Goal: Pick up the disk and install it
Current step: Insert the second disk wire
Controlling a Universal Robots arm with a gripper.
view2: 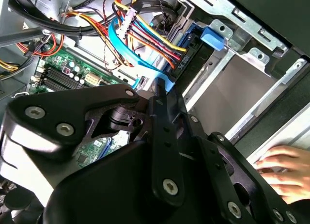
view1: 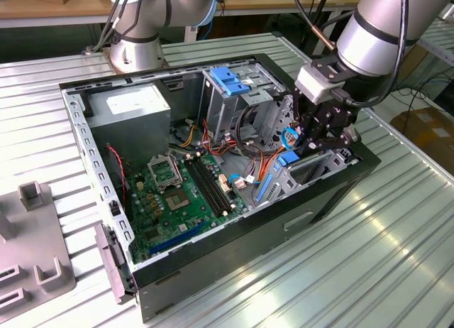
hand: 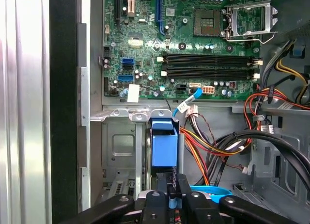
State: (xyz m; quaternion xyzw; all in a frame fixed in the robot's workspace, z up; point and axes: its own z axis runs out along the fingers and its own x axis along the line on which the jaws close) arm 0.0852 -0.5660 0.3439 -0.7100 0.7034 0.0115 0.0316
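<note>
The disk [hand: 163,146] stands on edge in the metal drive bay [hand: 121,141] at the front corner of the open computer case [view1: 213,257]. I see it edge-on, and its light-blue bracket [view1: 287,160] is what shows. My gripper [hand: 175,185] reaches down into that corner, directly behind the bracket. Its black fingers [hand: 183,187] are closed close together, with a sliver of blue between them. In the second wrist view the gripper [view2: 160,95] points at a blue edge beside the bay's grey wall. In the exterior view the gripper [view1: 306,147] hangs just above the bay.
Bundled coloured cables [hand: 227,146] and a blue flat cable [view2: 121,49] run right beside the bay. The motherboard [view1: 177,193], grey power supply box [view1: 131,108] and blue-handled cage [view1: 228,79] fill the case. A person's hand [view2: 283,168] rests outside it. A grey fixture [view1: 28,250] lies at the exterior view's left.
</note>
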